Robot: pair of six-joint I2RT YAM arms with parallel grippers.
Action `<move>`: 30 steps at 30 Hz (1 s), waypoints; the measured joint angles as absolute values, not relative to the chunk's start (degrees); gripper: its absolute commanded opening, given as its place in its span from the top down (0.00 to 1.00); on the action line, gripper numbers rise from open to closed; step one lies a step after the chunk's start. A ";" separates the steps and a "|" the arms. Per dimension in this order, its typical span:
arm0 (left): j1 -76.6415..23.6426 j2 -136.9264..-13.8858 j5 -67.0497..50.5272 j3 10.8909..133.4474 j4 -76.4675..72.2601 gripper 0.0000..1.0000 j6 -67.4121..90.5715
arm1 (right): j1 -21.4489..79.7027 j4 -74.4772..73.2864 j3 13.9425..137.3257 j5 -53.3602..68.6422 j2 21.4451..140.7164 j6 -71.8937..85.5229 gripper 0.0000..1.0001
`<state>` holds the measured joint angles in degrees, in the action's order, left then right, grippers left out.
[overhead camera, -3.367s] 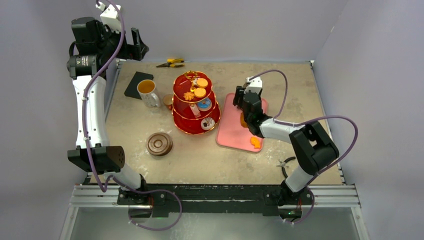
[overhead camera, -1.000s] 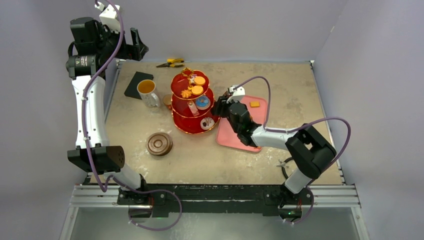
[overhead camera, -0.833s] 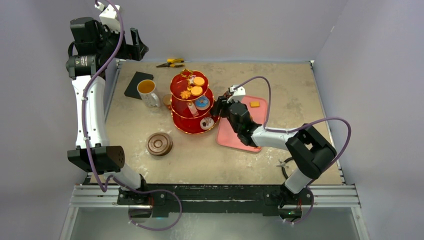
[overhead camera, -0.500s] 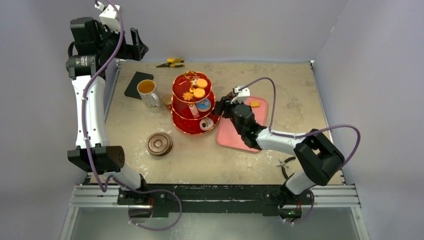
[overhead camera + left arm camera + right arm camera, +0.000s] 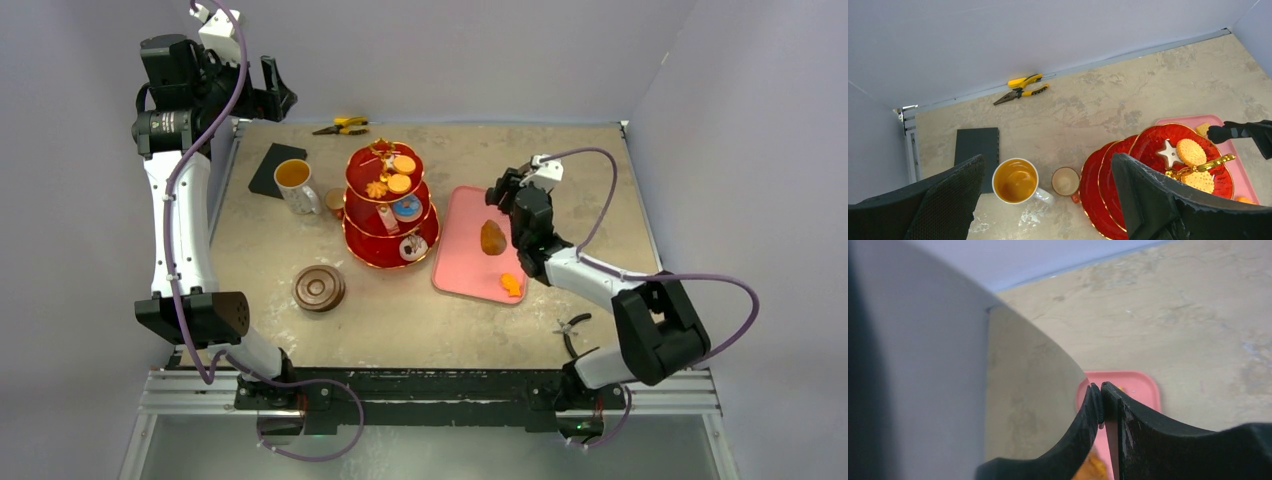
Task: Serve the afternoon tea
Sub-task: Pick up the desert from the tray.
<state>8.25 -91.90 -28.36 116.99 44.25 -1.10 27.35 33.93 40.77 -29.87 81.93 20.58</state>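
**Amber tea beside a crowded red stand (image 5: 392,205): where it could slip**

On the left, the left tool (image 5: 278,98) hangs high over the far corner. Its fingers are spread wide and hold nothing. Below it the white mug (image 5: 292,178) stands well filled on the bare worktop (image 5: 420,320). The copper cup (image 5: 335,201) sits just beside the mug and close against the stand's lowest tier. The saucers (image 5: 319,288) are stacked apart from both, nearer the arms. A fast or tilted grasp on the mug would likely spill tea. Fingers lowered into the narrow space by the cup could tip it or shove the stand.

In the middle, the stand is tall and carries pastries (image 5: 400,183) on its tiers. Any sideways knock could rock it and shed them.

To the right, the pink tray (image 5: 470,270) lies just beside the stand. It holds a brown pastry (image 5: 492,237), an orange piece (image 5: 511,285) and, at its far corner, a biscuit (image 5: 1204,129). The right tool (image 5: 1100,405) hovers over that far end with its fingers partly open around nothing I can see. If it came down askew it would push the biscuit rather than take it. Too hard a pinch could crumble the biscuit. A low carry across could catch the gold handle (image 5: 383,150).
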 measured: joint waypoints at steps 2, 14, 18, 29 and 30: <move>8.25 -91.90 -28.36 116.99 44.23 0.04 -1.10 | 25.80 33.95 40.77 -30.89 82.43 20.53 0.38; 8.25 -91.90 -28.36 117.12 44.29 0.04 -1.13 | 21.04 34.94 40.80 -33.54 90.56 20.56 0.34; 8.25 -91.90 -28.36 117.25 44.29 0.04 -1.13 | 20.93 36.40 40.80 -33.47 91.57 20.58 0.34; 8.25 -91.92 -28.36 117.95 44.47 0.04 -1.15 | 20.93 42.92 40.91 -32.40 96.51 20.71 0.37; 8.25 -91.90 -28.34 117.99 44.42 0.04 -1.15 | 20.93 43.38 40.91 -32.36 96.77 20.75 0.39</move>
